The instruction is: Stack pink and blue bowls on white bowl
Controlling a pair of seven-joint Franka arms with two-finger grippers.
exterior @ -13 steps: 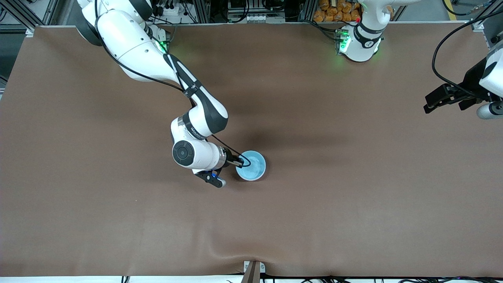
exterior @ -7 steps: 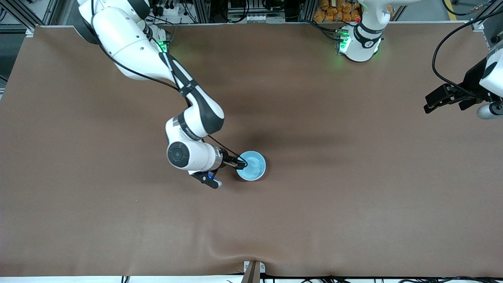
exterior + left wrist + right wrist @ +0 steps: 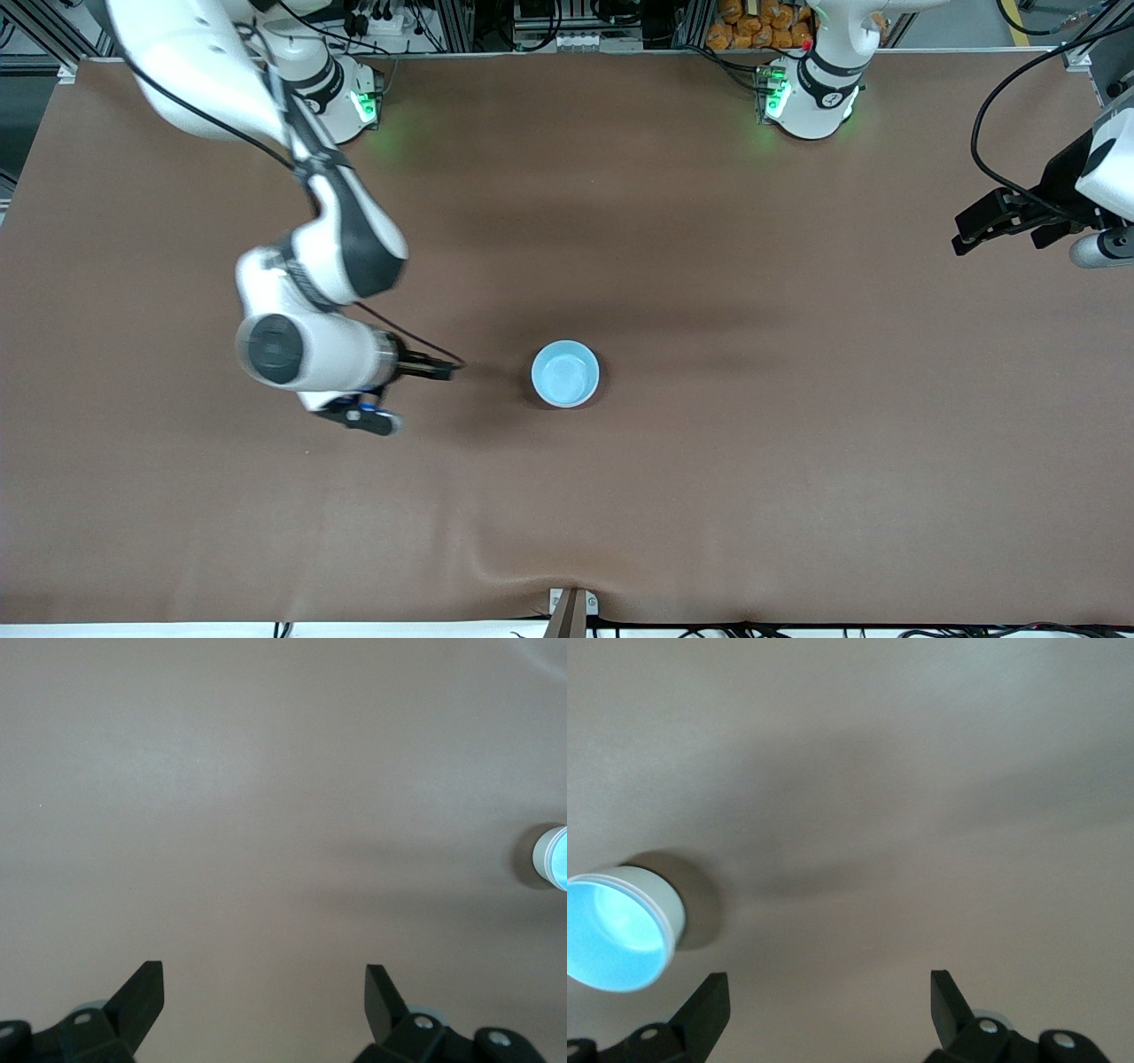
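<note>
The blue bowl [image 3: 565, 374] sits upright on the brown bench [image 3: 709, 461] a little below the middle of the front view, its white outer wall showing in the right wrist view, so the stack reads as blue nested in white. The right end effector [image 3: 438, 368], fingers spread and empty, hangs over bare bench at centre-left of the frame, apart from the bowl. The left end effector [image 3: 974, 232] waits at the frame's right edge, also spread wide and empty.

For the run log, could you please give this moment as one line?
stack: blue bowl topmost | right gripper: open, beside stack | left gripper: open, waiting
</note>
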